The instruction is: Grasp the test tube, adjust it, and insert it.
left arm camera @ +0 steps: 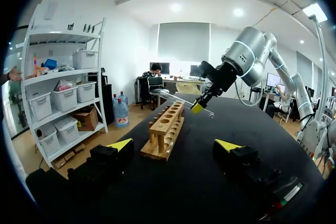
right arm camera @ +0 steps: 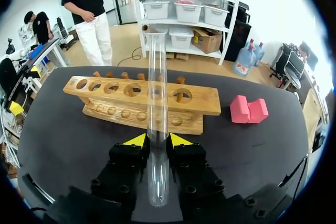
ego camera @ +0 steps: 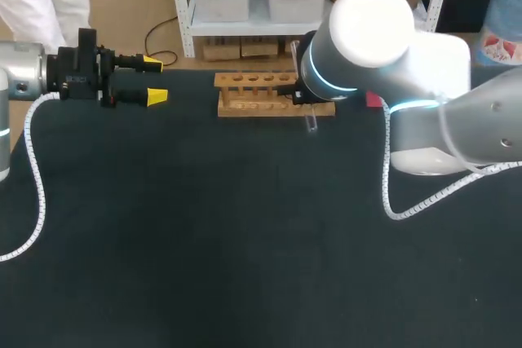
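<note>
A clear glass test tube (right arm camera: 156, 93) is clamped between the yellow tips of my right gripper (right arm camera: 157, 141), which is shut on it. The tube's open end points out over the wooden rack (right arm camera: 142, 100), whose row of holes lies just ahead of the fingers. In the left wrist view my right gripper (left arm camera: 198, 106) holds the tilted tube (left arm camera: 176, 98) above the far part of the rack (left arm camera: 165, 129). In the head view the right arm hides most of the grip, but both the tube's ends poke out by the rack (ego camera: 261, 95). My left gripper (ego camera: 155, 79) is open and empty, left of the rack.
A pink block (right arm camera: 248, 110) lies on the black table (ego camera: 245, 242) just right of the rack, partly hidden by the right arm in the head view. A white coiled cable (ego camera: 33, 169) hangs from the left arm over the table's left side.
</note>
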{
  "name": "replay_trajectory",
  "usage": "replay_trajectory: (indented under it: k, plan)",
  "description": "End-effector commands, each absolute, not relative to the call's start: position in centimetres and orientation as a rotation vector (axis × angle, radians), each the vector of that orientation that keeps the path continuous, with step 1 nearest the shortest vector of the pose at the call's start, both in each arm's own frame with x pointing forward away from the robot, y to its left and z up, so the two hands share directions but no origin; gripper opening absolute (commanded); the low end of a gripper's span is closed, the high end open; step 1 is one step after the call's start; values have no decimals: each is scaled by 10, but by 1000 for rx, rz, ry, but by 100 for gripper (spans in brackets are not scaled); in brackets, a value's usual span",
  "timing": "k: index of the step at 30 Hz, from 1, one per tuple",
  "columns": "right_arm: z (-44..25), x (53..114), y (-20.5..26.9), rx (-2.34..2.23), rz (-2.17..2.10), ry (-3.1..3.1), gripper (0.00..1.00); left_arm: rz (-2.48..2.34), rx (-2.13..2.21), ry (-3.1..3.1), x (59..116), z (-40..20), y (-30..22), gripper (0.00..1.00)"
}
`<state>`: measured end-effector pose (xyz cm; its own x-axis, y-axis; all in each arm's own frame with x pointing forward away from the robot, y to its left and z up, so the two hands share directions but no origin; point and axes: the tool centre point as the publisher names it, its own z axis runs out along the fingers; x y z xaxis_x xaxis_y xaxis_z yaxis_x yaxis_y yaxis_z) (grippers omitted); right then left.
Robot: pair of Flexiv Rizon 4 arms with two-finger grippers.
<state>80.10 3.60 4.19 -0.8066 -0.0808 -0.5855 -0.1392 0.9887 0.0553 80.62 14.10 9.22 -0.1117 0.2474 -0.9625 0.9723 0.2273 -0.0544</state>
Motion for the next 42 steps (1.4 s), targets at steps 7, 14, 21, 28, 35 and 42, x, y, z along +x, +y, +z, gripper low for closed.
replay_trajectory:
  k: [7, 14, 21, 28, 35, 42]
  plan:
    - [33, 806, 40, -161, 145, 2545, 0, -967, 1184, 1555, 806, 91, 141, 100]
    - [30, 806, 39, -163, 147, 2560, 0, -967, 1184, 1555, 806, 91, 141, 100]
    - [27, 805, 39, -170, 145, 2573, 0, -967, 1184, 1555, 806, 91, 141, 100]
    - [38, 797, 37, -161, 146, 2565, 0, -967, 1184, 1555, 806, 91, 141, 100]
    - [67, 776, 29, -91, 150, 2533, 0, -967, 1184, 1555, 806, 91, 141, 100]
    - [104, 754, 19, -41, 141, 2500, 0, -967, 1184, 1555, 806, 91, 141, 100]
